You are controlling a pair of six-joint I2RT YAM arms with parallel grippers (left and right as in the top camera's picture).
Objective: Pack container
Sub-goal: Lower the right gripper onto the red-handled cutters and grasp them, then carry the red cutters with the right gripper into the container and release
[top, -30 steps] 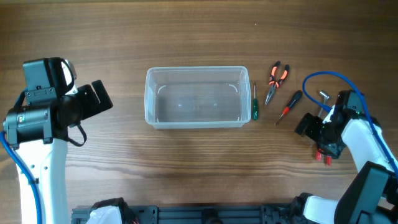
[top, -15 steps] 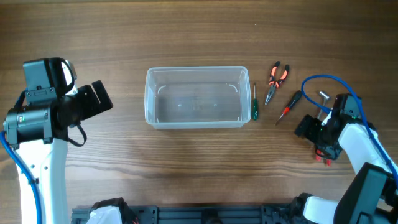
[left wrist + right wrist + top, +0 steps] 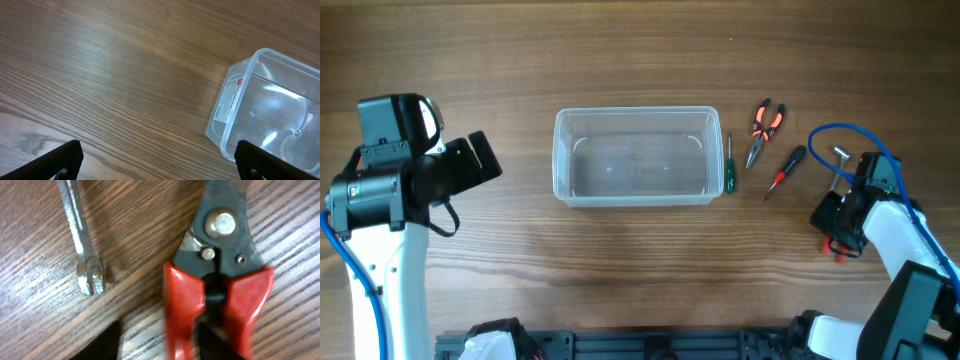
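Note:
The container (image 3: 560, 160), a clear tub, stands mid-table with nothing in it; its labelled end wall (image 3: 227, 97) shows in the left wrist view. My left gripper (image 3: 486, 158) hovers well to its left, open (image 3: 160, 167) over bare wood. My right gripper (image 3: 836, 236) is down on the red-handled cutters (image 3: 220, 255) at the right edge. Its jaws are partly closed astride one red handle. A strip of wood shows between the left finger (image 3: 100, 347) and that handle, and the picture is blurred there.
Right of the tub lie a green screwdriver (image 3: 728, 166), orange-handled pliers (image 3: 764, 124) and a black-and-red screwdriver (image 3: 786, 170). A small silver wrench (image 3: 82, 245) lies just beside the cutters. A blue cable (image 3: 825, 135) loops over the right arm.
The right gripper has slid a little right and toward the near edge, onto the red cutters, and its jaws have narrowed. The left arm and the tub have not moved.

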